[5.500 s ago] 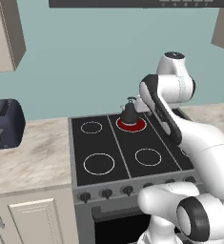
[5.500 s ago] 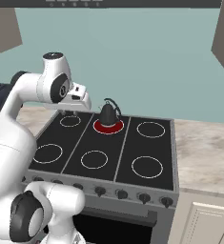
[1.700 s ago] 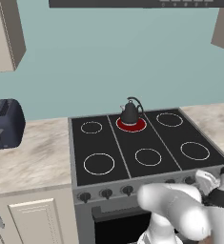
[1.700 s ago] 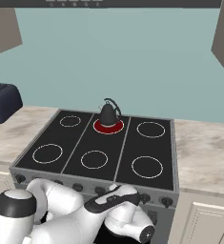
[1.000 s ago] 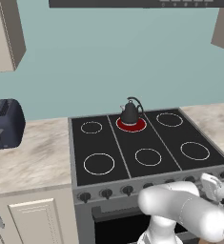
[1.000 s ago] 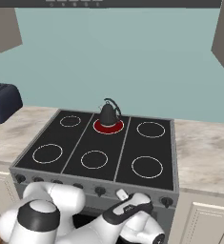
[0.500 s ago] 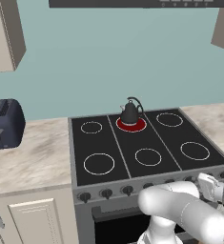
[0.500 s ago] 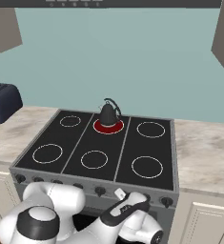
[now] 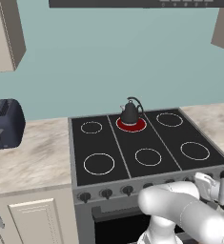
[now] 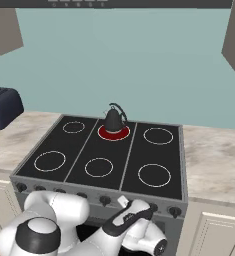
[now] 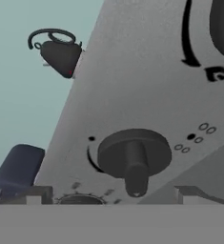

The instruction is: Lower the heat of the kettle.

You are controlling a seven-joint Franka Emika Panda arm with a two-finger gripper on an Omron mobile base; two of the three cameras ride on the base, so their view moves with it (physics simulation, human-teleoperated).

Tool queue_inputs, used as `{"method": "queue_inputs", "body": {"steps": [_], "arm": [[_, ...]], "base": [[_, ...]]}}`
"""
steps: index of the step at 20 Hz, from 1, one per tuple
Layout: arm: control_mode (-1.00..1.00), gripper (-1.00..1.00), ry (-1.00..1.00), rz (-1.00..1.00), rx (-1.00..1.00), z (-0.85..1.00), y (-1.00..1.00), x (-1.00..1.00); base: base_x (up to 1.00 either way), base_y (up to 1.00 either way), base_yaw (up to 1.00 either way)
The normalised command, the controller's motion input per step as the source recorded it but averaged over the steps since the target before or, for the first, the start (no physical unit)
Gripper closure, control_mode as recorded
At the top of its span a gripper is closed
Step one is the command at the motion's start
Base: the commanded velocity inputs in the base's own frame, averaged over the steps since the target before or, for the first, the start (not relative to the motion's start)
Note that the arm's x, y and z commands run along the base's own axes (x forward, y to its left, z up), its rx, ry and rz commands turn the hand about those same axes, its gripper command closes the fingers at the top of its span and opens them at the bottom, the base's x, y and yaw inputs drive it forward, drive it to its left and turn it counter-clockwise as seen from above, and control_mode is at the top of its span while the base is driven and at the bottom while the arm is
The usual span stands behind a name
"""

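The kettle (image 9: 130, 113) is seen on the glowing red burner (image 9: 131, 125) at the far middle of the stove (image 10: 139, 187). The gripper (image 11: 108, 194) is held at the front panel, close before a dark knob (image 11: 134, 156); how far its fingers are parted cannot be told.

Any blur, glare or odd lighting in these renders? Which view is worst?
Left base view: flat, even lighting; kettle crisp on the glowing red burner, no glare. Right base view: same flat look, arm softly shaded, no hard shadows. Hand view: worst; rolled sideways and very close, stove knob looms large and soft-edged, panel markings smeared, toaster blurry.
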Motion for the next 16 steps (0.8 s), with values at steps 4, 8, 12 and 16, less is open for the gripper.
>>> {"method": "queue_inputs", "body": {"steps": [4,8,12,16], "arm": [[-1.0,-1.0,0.0,0.0,0.0,-0.02,0.0,0.2],[-1.0,-1.0,0.0,0.0,0.0,-0.11,0.0,0.2],[-1.0,-1.0,-0.01,0.0,0.01,-0.12,-0.05,0.19],[-1.0,-1.0,-0.05,0.0,0.05,-0.09,-0.1,0.15]], "base": [[0.0,0.0,0.0],[0.0,0.0,0.0],[0.0,0.0,0.0],[0.0,0.0,0.0]]}}
